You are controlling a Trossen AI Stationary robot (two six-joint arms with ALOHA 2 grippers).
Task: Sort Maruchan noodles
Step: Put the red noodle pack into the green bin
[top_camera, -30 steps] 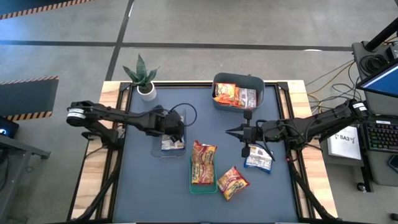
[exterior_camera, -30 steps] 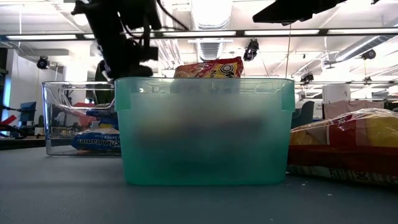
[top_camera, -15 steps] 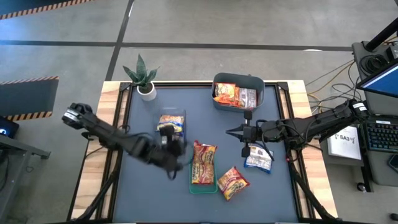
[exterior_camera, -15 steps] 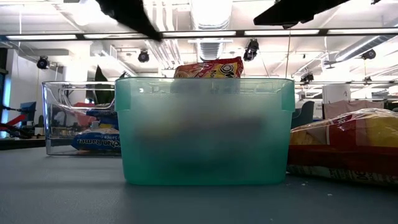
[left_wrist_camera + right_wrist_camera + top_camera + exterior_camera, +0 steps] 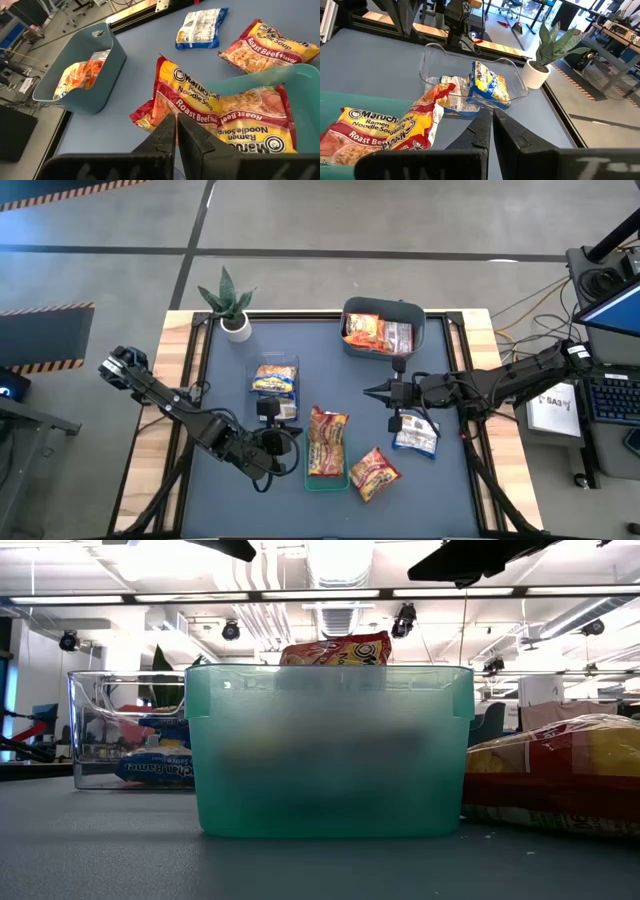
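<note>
1. Maruchan noodles are split into five spots in the high view: two orange-red Roast Beef packets (image 5: 326, 443) in the green bin (image 5: 312, 479) at lower centre, the upper one sticking out over its rim; one more loose orange-red packet (image 5: 374, 472) on the table just right of that bin, tilted.
2. Blue and yellow packets (image 5: 274, 380) sit in the clear bin (image 5: 275, 415), centre-left of the frame; the low view shows one lying flat on its floor and the right wrist view shows another propped on edge.
3. One blue-and-white packet (image 5: 415, 436) lies loose on the table, right of centre, partly under the right arm.
4. Grey-blue bin (image 5: 382, 309) at upper centre holds orange-red packets (image 5: 364, 330) plus a silver-grey one (image 5: 399, 337).
5. Left gripper (image 5: 283, 442) is at lower centre-left, just left of the green bin, fingers (image 5: 166, 134) pressed together, holding nothing.
6. Right gripper (image 5: 368, 392) is right of centre, between the grey-blue bin and the loose blue-and-white packet, pointing left; fingers (image 5: 482, 127) closed, nothing in them.
7. Potted plant (image 5: 230, 302) stands at the upper-left corner of the dark table (image 5: 225, 490).
</note>
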